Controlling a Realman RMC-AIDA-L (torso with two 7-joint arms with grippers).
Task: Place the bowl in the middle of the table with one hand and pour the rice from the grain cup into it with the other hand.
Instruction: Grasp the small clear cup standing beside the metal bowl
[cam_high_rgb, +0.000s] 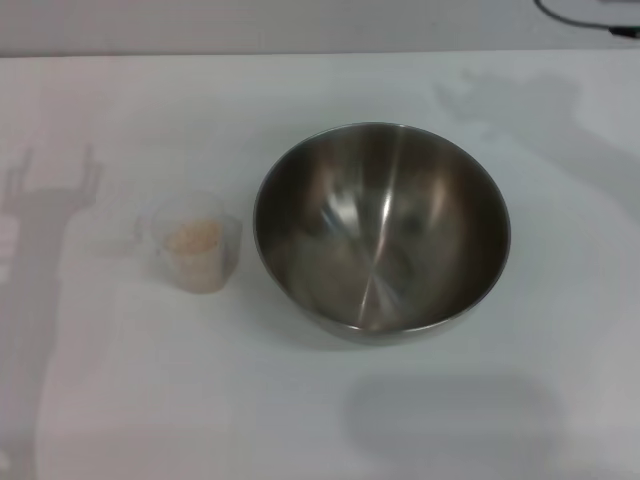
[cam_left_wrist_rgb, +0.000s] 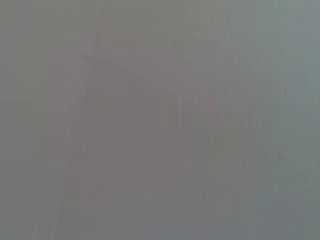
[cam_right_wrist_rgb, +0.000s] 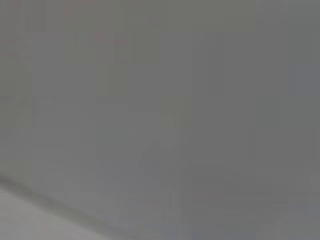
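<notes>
The stainless-steel bowl (cam_high_rgb: 381, 228) stands upright on the white table (cam_high_rgb: 320, 420), slightly right of the middle, and its shiny inside holds nothing. The clear grain cup (cam_high_rgb: 191, 243) stands upright to the bowl's left, a short gap apart, with a heap of pale rice (cam_high_rgb: 191, 238) inside. Neither gripper shows in the head view; only their shadows fall on the table at the far left and the back right. The left wrist view and the right wrist view show only a plain grey surface.
The table's far edge (cam_high_rgb: 320, 53) runs along the back, with a black cable (cam_high_rgb: 585, 18) beyond it at the back right. Bare tabletop lies in front of the bowl and the cup.
</notes>
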